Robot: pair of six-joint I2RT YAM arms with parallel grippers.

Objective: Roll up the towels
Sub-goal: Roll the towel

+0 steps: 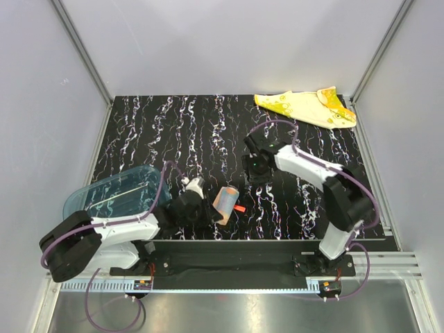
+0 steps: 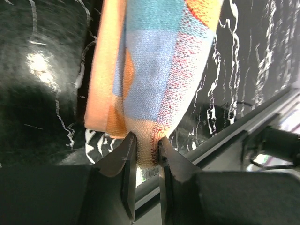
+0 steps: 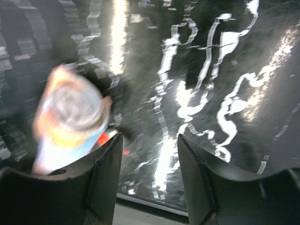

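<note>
Orange-pink rolled cloth towel [image 2: 154, 70], near the translucent teal plastic tray [image 1: 111, 191]: left fingers [image 2: 124, 173] clamp its end, likely holding the roll tight. Right fingers [image 3: 105, 178] stand apart. Flat yellow cloth towel [image 1: 305, 107] lies far from the tray.

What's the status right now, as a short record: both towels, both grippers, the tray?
orange-pink towel: rolled, near front edge, pinched at one end
yellow towel: unrolled, lying in far right corner
left gripper: shut on the orange-pink towel
right gripper: open, empty, right of centre
tray: near left, apart from both towels
</note>
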